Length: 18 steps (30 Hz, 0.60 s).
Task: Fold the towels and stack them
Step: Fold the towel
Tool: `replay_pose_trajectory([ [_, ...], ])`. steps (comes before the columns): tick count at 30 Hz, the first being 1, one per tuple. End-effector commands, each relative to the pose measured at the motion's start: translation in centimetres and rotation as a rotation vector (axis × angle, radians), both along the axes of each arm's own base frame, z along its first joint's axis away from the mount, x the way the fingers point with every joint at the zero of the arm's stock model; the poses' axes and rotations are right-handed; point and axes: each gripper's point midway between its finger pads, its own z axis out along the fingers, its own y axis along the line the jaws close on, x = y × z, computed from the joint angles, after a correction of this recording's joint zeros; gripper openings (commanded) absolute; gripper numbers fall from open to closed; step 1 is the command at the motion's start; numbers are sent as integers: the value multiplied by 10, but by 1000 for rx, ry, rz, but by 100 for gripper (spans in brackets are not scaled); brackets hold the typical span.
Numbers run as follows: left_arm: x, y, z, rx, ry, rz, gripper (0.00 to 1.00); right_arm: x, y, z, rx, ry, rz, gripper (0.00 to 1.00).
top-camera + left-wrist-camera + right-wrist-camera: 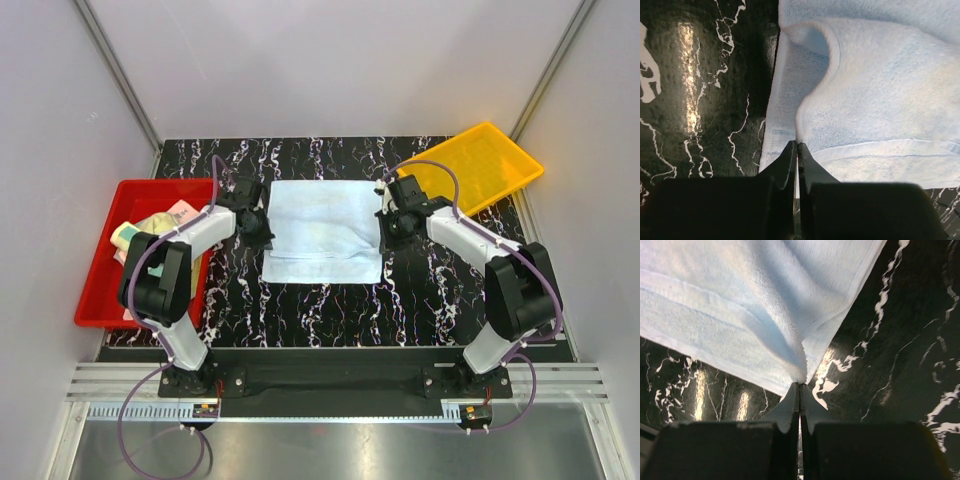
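Two towel [325,225] edges pinched: left fingers [786,165], right fingers [790,407].

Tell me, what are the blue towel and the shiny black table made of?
The blue towel looks like soft terry cloth, maybe cotton or microfibre: its surface is fuzzy, with a flat woven band near the hem. The table looks like polished black marble with white veins, or a printed laminate; it mirrors light, so glossy either way.

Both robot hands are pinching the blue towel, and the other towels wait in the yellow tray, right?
Not quite. The other towels lie in the red tray, not the yellow tray, as the top view shows. The left gripper and right gripper do pinch the blue towel.
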Motion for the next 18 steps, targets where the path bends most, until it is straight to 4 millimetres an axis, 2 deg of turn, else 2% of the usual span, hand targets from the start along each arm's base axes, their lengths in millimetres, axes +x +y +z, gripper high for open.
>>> replay_pose_trajectory([
  [1,8,7,40,26,-48,22,0,33,-3,21,-66,-106,-3,0],
  [2,11,7,49,29,-61,17,0,43,-7,30,-97,-133,-19,0],
  [4,2,10,54,41,-40,2,0,49,-7,34,-110,-140,-12,0],
  [7,-19,15,47,53,10,-29,0,33,-10,24,-107,-97,-15,0],
  [8,-31,16,35,56,41,-41,0,29,-7,21,-85,-90,-11,0],
  [11,-42,15,21,35,56,-57,0,10,-5,5,-48,-37,-21,0],
  [12,-51,13,11,20,87,-65,0,5,-3,2,-39,-23,-26,0],
  [16,-58,11,-10,11,134,-74,0,-11,-1,-13,-24,32,-31,1],
  [18,-57,11,-13,11,134,-76,0,-14,3,-12,-1,39,-25,9],
])
